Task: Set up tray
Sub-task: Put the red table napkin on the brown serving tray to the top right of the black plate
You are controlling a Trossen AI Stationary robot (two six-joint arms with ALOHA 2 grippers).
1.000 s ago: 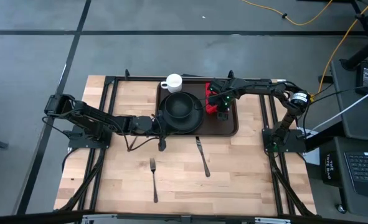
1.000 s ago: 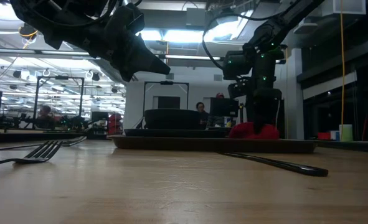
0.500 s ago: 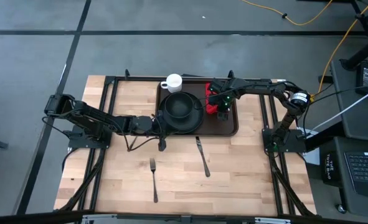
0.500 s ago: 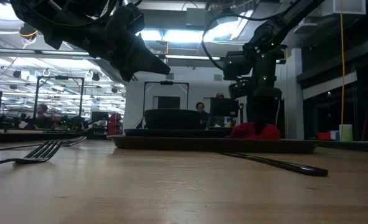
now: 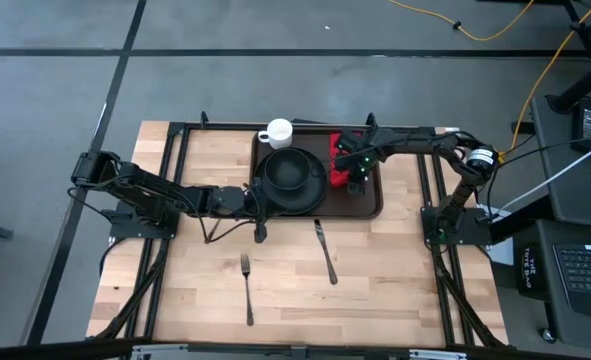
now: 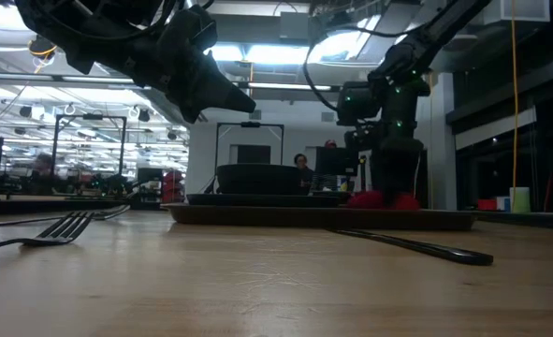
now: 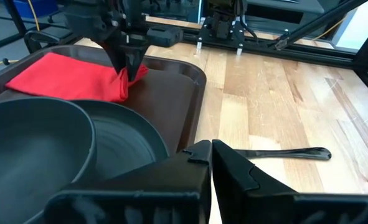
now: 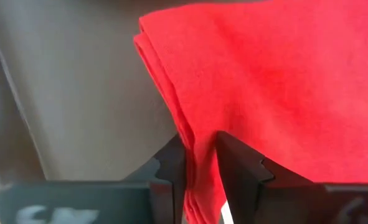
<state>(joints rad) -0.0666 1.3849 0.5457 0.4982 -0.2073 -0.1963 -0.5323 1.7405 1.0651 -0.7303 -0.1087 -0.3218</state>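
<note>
The dark brown tray (image 5: 371,206) lies at the table's far middle. On it stand a black plate (image 5: 291,197) with a black bowl (image 5: 291,170), a white cup (image 5: 275,132) and a folded red napkin (image 5: 341,150), which lies flat on the tray's right part. My right gripper (image 5: 355,174) points down at the napkin's near end, part open. My left gripper (image 5: 265,205) is shut on nothing and hovers off the table by the plate's near left rim. My right gripper has a raised fold of the red napkin (image 8: 200,155) between its two fingers, near the napkin's near end. The fingers (image 7: 131,61) come from above, pointing down. Several layers show at the fold's edge. The rest of the napkin (image 7: 65,78) lies flat on the tray.
A knife (image 5: 325,252) lies on the wood just near the tray, and a fork (image 5: 247,290) lies farther toward the near edge. Bare tabletop stretches to the left of the tray and along the near edge. Black frame rails run along both sides of the table.
Under my right gripper the napkin's bunched-up heap has sunk lower and flatter onto the tray. Both arms have stayed in place.
</note>
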